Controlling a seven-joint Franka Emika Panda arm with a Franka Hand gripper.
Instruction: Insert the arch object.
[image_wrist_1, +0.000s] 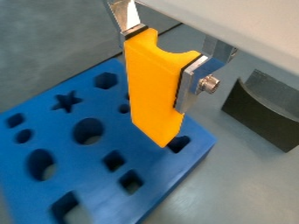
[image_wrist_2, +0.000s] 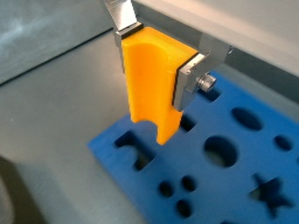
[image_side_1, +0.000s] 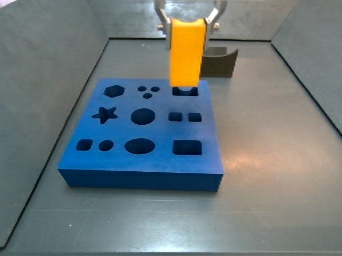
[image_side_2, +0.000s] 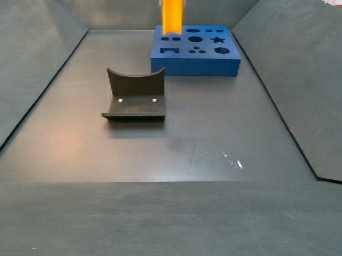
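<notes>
From the nearest vantage, in a wrist view, we see the gripper closed on the arch object, a bright orange-yellow block held upright between the flat silver fingers, its upper part clamped and its long body hanging below them. In both wrist views the block's lower end hangs above a cut-out near the edge of the blue board, and it has not gone in. The other cut-outs, a star, circles and squares among them, lie open across the foam surface.

In a side view we find the arch object standing vertically over the board, its base held above a notched opening in the far row, with the gripper only partly in frame above it. Just beyond the board stands the fixture, dark and L-shaped, apart from the block.

Farther off, in a side view from the opposite end, we see the fixture in the foreground on the grey floor, and the board well behind it with the orange block hanging above its left side.
</notes>
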